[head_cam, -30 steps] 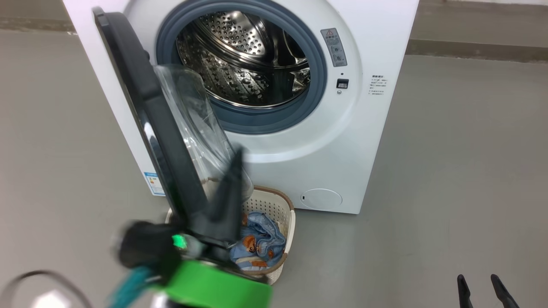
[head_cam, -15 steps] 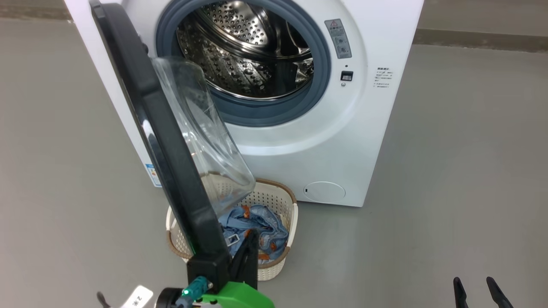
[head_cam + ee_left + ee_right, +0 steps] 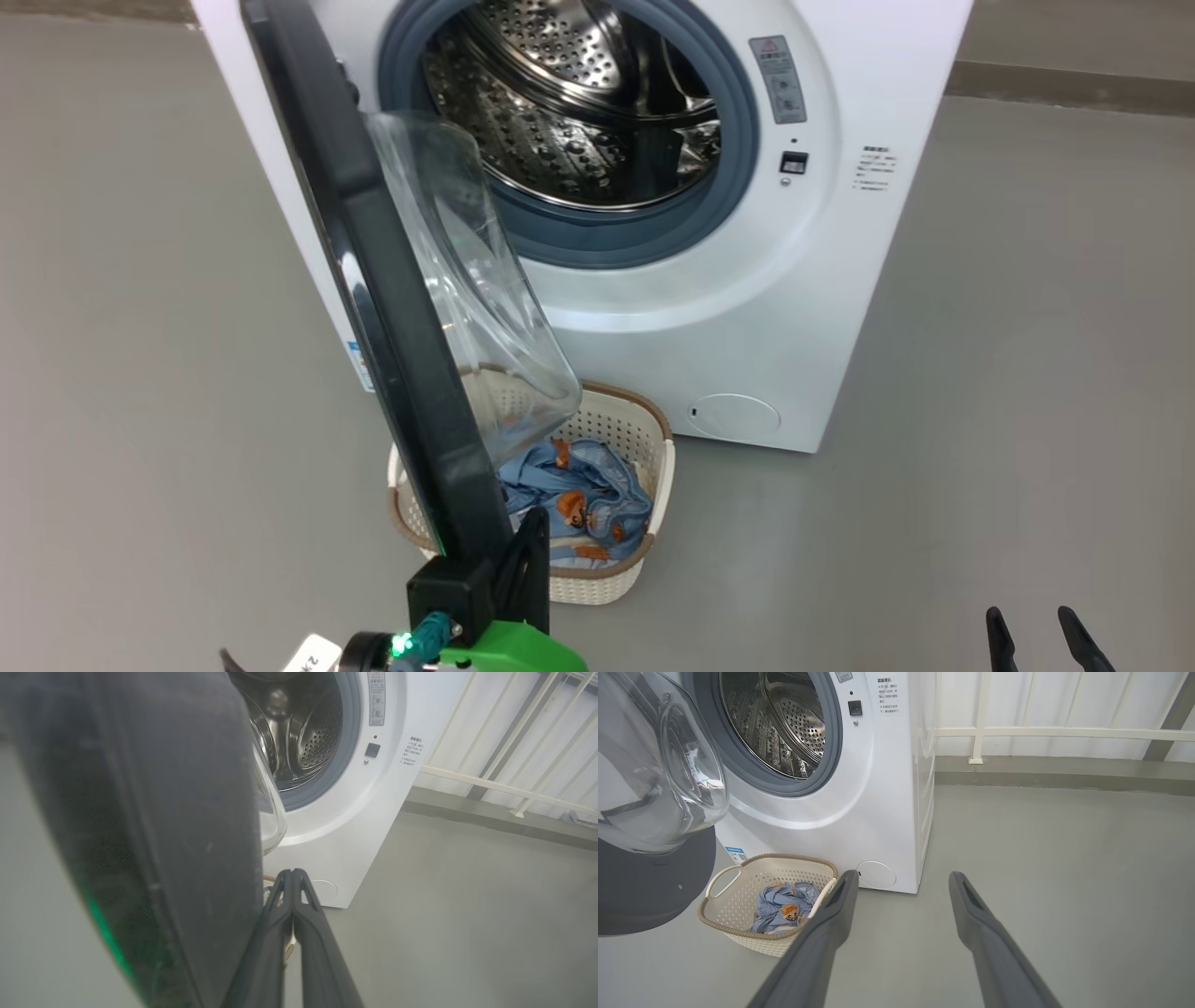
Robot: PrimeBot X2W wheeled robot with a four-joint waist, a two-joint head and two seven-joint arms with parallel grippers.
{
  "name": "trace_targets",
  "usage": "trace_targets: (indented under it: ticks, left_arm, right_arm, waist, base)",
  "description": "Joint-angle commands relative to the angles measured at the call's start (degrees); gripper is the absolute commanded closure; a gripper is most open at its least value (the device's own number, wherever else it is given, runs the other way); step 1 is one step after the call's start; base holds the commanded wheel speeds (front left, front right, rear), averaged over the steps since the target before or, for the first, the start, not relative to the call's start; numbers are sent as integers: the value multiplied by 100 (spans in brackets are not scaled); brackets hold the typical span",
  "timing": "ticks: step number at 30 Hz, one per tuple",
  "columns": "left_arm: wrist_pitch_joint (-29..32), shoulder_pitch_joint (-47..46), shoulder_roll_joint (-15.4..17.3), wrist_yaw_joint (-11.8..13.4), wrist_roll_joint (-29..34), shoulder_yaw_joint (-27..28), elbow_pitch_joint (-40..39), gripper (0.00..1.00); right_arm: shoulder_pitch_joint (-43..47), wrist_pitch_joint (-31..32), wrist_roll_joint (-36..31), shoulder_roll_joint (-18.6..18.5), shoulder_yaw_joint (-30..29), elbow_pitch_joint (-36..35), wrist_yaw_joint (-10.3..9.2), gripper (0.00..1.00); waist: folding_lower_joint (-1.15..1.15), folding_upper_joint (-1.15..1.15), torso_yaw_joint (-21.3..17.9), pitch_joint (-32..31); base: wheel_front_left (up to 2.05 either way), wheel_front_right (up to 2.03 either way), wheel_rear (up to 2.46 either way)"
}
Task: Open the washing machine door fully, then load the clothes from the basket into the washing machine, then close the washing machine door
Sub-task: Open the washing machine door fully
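The left gripper (image 3: 292, 873) reaches up along the inner side of the washing machine door (image 3: 387, 308), its two dark fingers pressed together on nothing, just beside the glossy black rim. The right gripper (image 3: 1029, 618) sits low at the right, fingers spread and empty. The door stands swung out, its clear glass bowl (image 3: 467, 271) bulging above the perforated cream basket (image 3: 667, 439), where the blue printed clothes (image 3: 583, 495) lie crumpled before the white washing machine (image 3: 747, 317)

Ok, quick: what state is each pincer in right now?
Left pincer: closed, nothing between its fingers, beside the washing machine door rim.
Right pincer: open, empty.
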Motion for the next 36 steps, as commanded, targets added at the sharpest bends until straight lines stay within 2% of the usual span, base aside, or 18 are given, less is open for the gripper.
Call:
trace_targets:
  ticks: [1, 9, 15, 21, 29, 36]
  left_arm:
    - [-64, -268, 23, 52, -5, 250, -64, 100]
    - [-181, -314, 53, 141, -31, 368, 71, 100]
    - [-218, -358, 200, 251, 83, 423, 156, 100]
    - [-362, -403, 379, 413, 63, 734, 343, 100]
    - [-669, -612, 555, 479, -99, 1262, 831, 100]
    - [-876, -1167, 476, 365, -182, 1583, 1535, 100]
  right_arm:
    - [-117, -68, 48, -91, 140, -106, 9, 0]
    - [-84, -68, 75, -91, 138, -92, 9, 0]
    - [-124, -68, 82, -91, 170, -114, 9, 0]
    - [-117, -68, 44, -91, 202, -142, 9, 0]
    - [-134, -68, 35, -91, 346, -164, 9, 0]
    - [-183, -68, 0, -291, 356, -296, 9, 0]
  waist:
    - [0, 0, 65, -13]
    - [0, 0, 532, -3]
    - [0, 0, 1056, 36]
    - [0, 0, 1477, 49]
    - [0, 0, 1582, 210]
    - [0, 0, 1613, 594]
  base:
    - [0, 0, 0]
    - [0, 0, 0]
    - [0, 0, 0]
    - [0, 0, 0]
    - [0, 0, 0]
    - [0, 0, 0]
